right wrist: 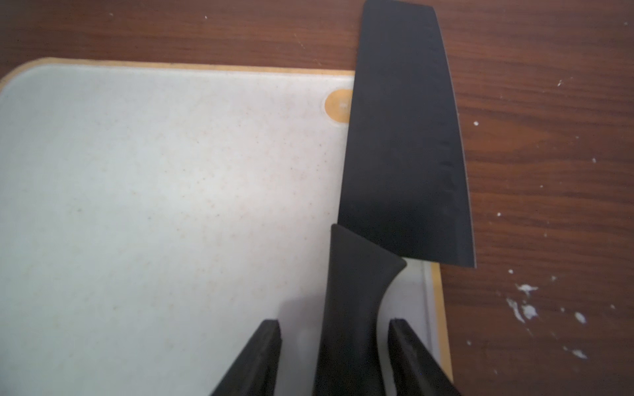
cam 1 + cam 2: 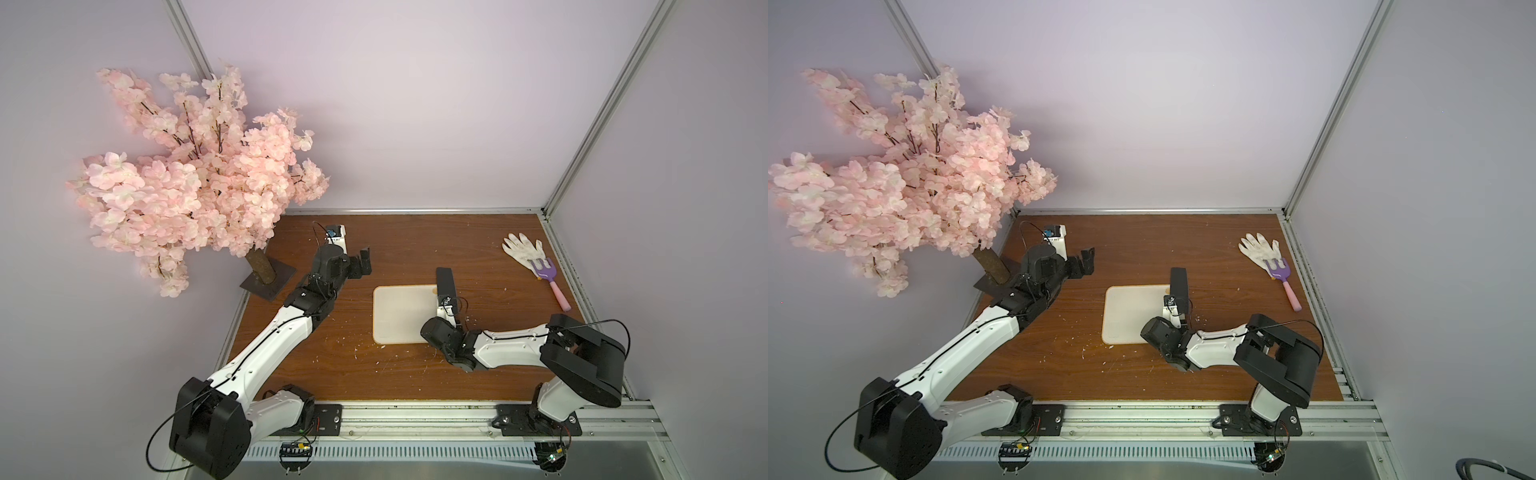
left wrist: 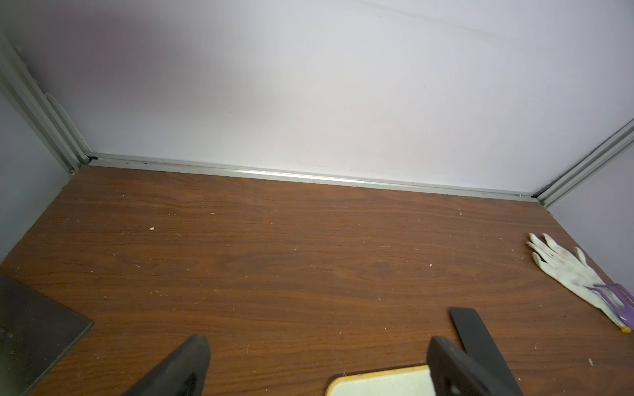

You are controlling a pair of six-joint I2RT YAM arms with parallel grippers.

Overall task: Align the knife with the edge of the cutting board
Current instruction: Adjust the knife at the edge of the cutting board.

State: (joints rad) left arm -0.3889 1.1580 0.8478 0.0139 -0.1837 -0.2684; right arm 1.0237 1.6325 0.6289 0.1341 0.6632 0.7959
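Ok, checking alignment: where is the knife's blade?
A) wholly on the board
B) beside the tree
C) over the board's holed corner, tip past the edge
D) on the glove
C: the knife hides part of the orange hole in the board, its tip over the table.

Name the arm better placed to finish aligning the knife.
Right: the right end effector straddles the knife handle over the cutting board; the left end effector hangs apart from both.

Bare table point(image 2: 415, 249) separates cutting board point(image 2: 399, 316) from glove point(image 2: 521, 251).
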